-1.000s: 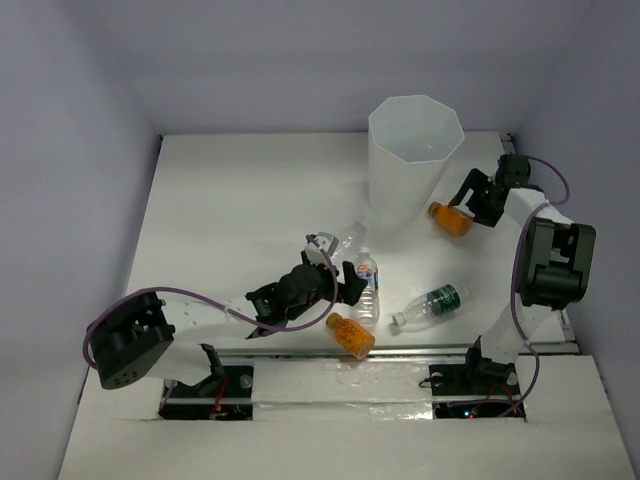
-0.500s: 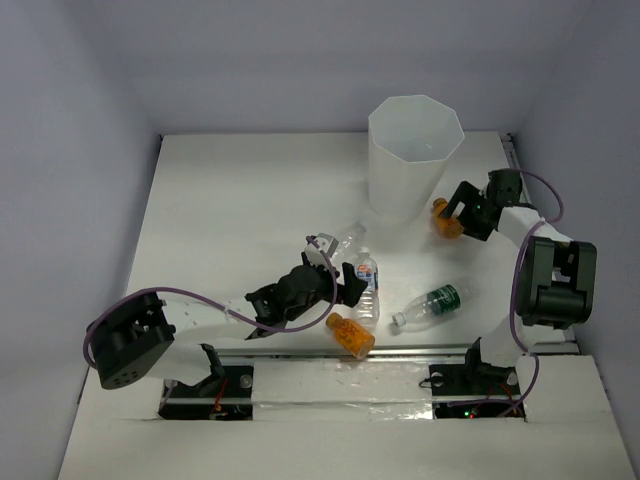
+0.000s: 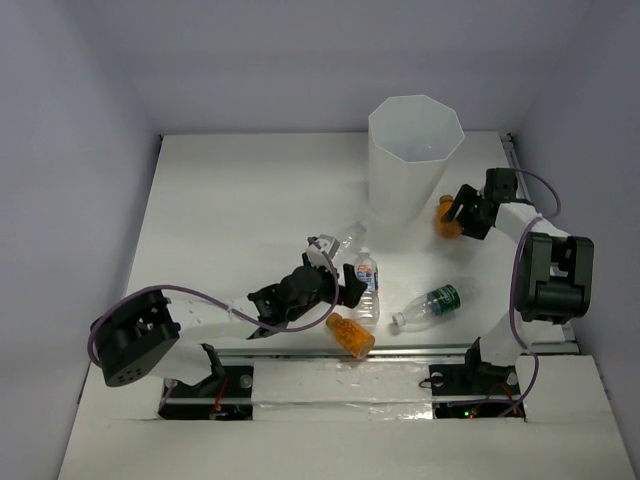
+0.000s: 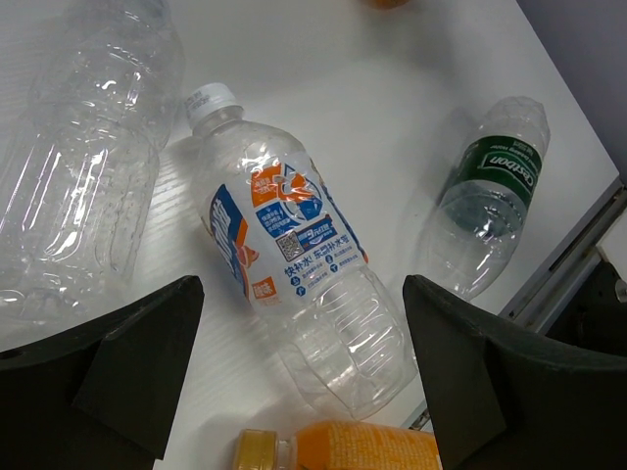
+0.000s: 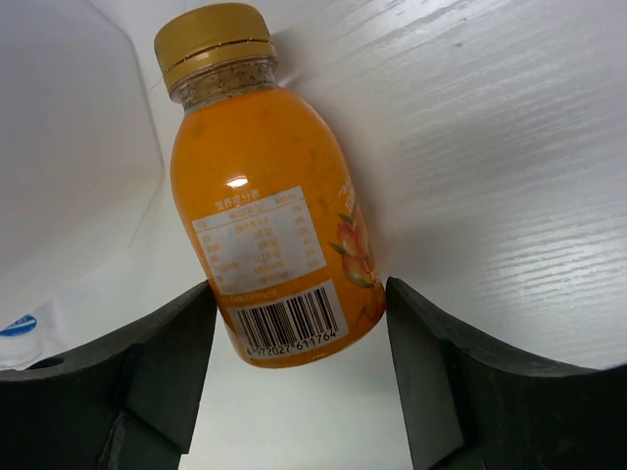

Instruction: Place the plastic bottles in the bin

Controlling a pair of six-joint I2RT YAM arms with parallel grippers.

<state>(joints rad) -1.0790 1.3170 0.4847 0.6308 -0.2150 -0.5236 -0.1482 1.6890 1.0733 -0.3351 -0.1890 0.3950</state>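
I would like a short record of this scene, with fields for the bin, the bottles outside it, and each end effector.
bin: white bin, upright
bottles outside bin: five in view
left end effector: open, one finger on each side of the blue-label bottle, not touching it
right end effector: fingers close against both sides of the orange bottle beside the bin; a firm grip is not certain
other bottles: plain clear bottle, green-label bottle, second orange bottle near the arm bases

Bin [image 3: 400, 190] just beside far orange bottle [image 3: 446, 216]
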